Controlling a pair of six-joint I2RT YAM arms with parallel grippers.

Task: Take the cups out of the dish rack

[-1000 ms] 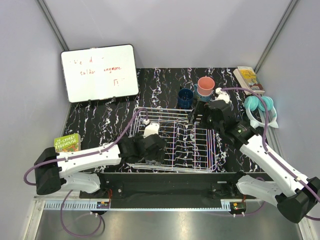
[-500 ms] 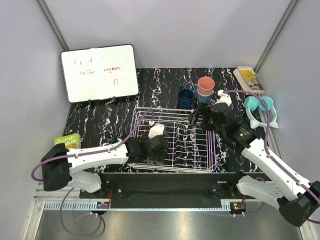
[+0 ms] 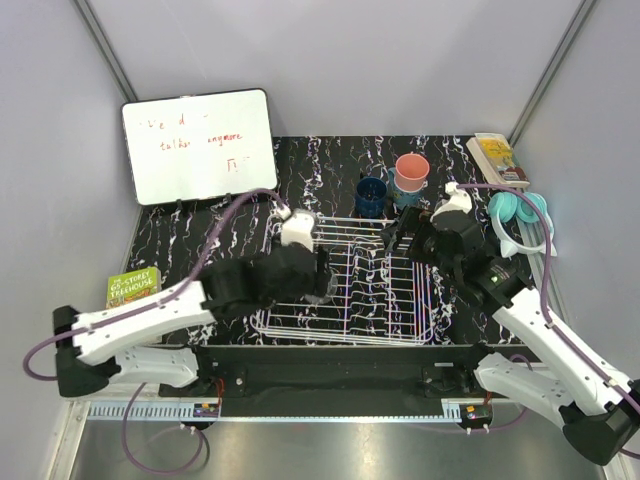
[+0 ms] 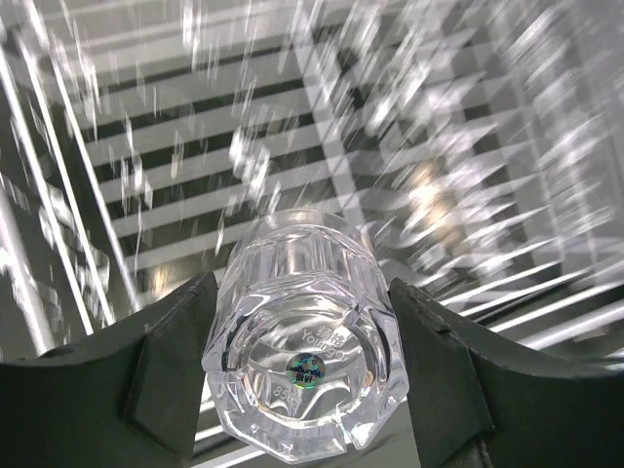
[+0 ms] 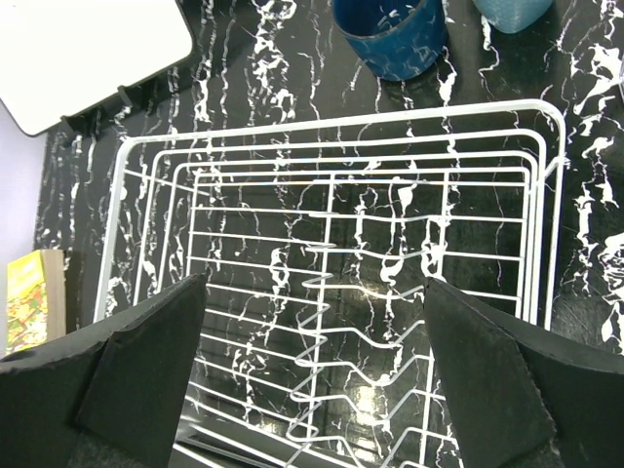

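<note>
1. L gripper (image 4: 297, 283) is pinching a clear glass (image 4: 307, 390), one dark pad on each side of the faceted wall. It's gripping across the body, prob. so the slick glass isn't twisting out.
2. The glass is showing its base to the wrist cam, mouth pointing away toward the wires, the way a draining cup stands. The wires behind it are blurring, so I can't tell whether it's clear of the prongs.
3. In the top view the L arm is reaching diagonally from its near-left base. Its wrist is hanging over the left-middle of the dish rack (image 3: 350, 340), w/ the gripper angling down into it.
4. R gripper (image 5: 314, 283) is hanging spread wide w/ nothing between the fingers. It's hovering above the rack's far-right part, elbow bent back toward its base. Its cam is looking down on bare wires, w/ no cup showing in that stretch.
5. Dark blue cup (image 3: 371, 196) is standing on the table (image 3: 200, 230) just past the rack's far rim, and salmon-pink tumbler is stacked on the teal mug. The teal mug (image 5: 512, 12) is beside the blue cup, partly hiding under the tumbler in the top view. These 3 look unloaded.
6. My read: the glass is the cup in hand now. The next move is needing enough height over the raised side. The R arm is crowding the drop-off area, so a bump is possible.
7. I'm not finding the 2nd clear glass in any view.
</note>
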